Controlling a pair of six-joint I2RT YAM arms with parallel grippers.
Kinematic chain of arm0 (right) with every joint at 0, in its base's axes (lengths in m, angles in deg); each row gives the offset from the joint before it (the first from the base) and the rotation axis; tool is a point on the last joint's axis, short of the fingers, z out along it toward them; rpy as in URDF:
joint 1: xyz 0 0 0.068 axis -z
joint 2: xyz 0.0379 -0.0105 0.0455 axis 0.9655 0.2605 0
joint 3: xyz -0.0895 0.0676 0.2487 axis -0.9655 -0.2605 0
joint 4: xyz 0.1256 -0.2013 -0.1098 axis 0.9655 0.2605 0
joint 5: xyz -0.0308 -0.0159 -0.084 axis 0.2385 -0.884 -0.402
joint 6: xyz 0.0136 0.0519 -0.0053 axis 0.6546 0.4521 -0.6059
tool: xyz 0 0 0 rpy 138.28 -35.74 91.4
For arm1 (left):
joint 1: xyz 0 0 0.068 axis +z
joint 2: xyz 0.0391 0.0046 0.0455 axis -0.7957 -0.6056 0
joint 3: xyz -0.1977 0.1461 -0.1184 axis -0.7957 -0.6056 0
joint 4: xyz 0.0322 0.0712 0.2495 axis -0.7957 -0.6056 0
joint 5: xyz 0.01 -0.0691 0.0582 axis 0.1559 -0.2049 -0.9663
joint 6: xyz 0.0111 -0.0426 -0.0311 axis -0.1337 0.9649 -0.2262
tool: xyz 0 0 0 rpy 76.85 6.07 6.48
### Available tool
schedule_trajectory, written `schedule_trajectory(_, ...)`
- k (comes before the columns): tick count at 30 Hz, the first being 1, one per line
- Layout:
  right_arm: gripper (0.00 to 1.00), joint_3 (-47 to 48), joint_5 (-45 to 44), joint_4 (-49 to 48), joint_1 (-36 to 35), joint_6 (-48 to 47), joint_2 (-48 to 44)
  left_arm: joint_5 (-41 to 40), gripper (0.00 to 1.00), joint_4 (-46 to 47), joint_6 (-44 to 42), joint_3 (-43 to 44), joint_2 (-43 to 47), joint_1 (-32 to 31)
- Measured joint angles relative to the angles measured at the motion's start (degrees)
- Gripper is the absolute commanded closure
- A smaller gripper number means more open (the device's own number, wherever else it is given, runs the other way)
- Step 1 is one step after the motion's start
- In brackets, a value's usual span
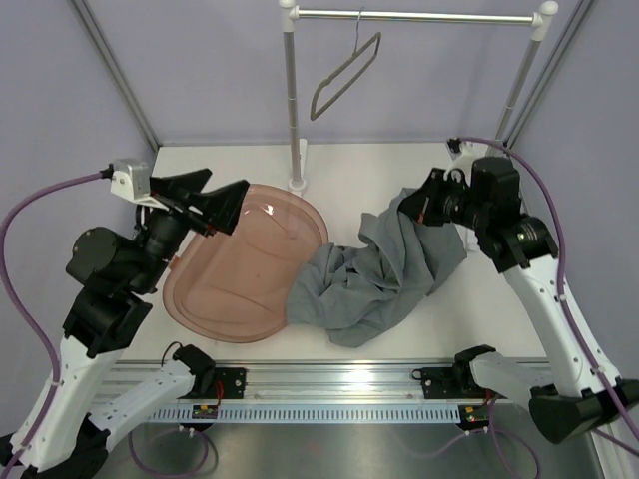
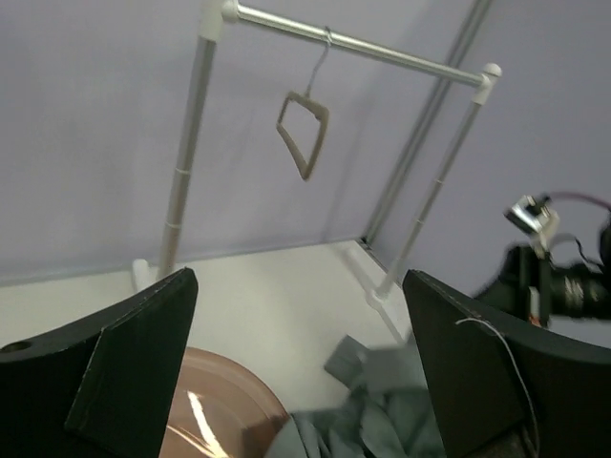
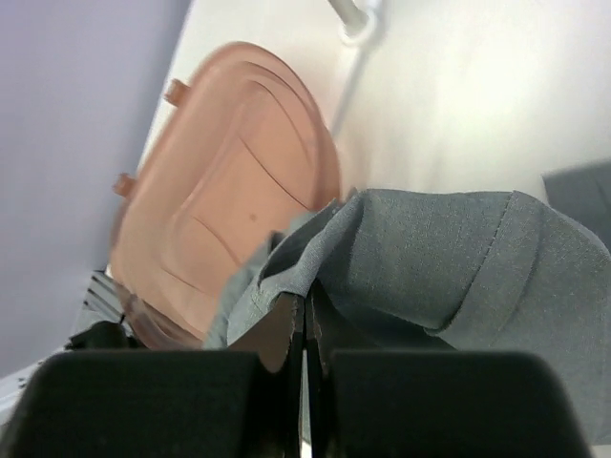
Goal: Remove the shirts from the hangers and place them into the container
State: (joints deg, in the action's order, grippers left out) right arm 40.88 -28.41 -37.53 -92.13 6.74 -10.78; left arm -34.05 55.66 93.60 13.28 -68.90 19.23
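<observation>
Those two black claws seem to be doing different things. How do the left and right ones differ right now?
The left gripper has its fingers wide apart and holds nothing. The right gripper is pressed shut, pinching a fold of the grey-green shirt. The left gripper hangs near the far rim of the pinkish tub, while the right gripper is over the table beside the tub, lifting the cloth. Both are black and two-fingered.

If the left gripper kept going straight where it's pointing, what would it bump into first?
Probably the grey shirt, lying ahead and lower than the open left gripper. If it passes above that, the way looks free to the back wall; depth is hard to judge.
</observation>
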Motion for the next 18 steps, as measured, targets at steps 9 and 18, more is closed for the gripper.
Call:
schedule_trajectory(9, 1.0, 37.35, -0.02, 4.02, -15.1, -3.48, 25.2, 19.37, 0.2, -7.34, 10.29, -18.14, 7.32, -0.35)
schedule_trajectory(18, 1.0, 64.52, -0.17, 12.57, -25.11, -5.46, 40.35, 20.65, 0.01, -13.62, 14.03, -22.82, 24.11, -0.35)
